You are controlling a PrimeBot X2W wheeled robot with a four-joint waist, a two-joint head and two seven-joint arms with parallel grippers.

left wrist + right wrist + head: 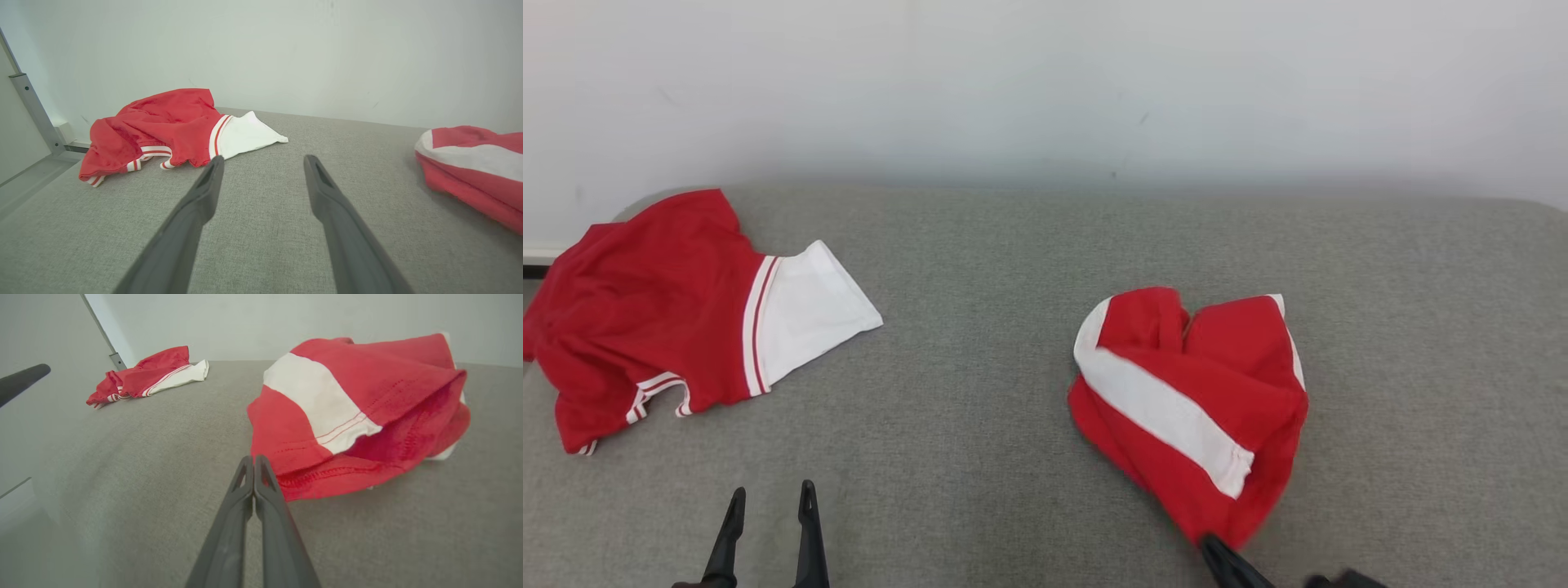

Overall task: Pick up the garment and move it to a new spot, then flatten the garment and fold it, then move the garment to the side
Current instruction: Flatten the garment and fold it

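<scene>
The garment is a crumpled red piece with a broad white band, lying right of centre on the grey padded surface. Its near end tapers to a point at my right gripper. In the right wrist view that gripper is shut, its tips pinching the near corner of the garment, whose hem bulges up beside them. My left gripper stands open over bare fabric at the lower left, holding nothing. From the left wrist, the gripper points between both cloths, with the garment at the right edge.
A second red and white garment lies spread at the far left, partly over the surface's edge. It also shows ahead of the left fingers. A pale wall runs behind. A metal post stands at the left.
</scene>
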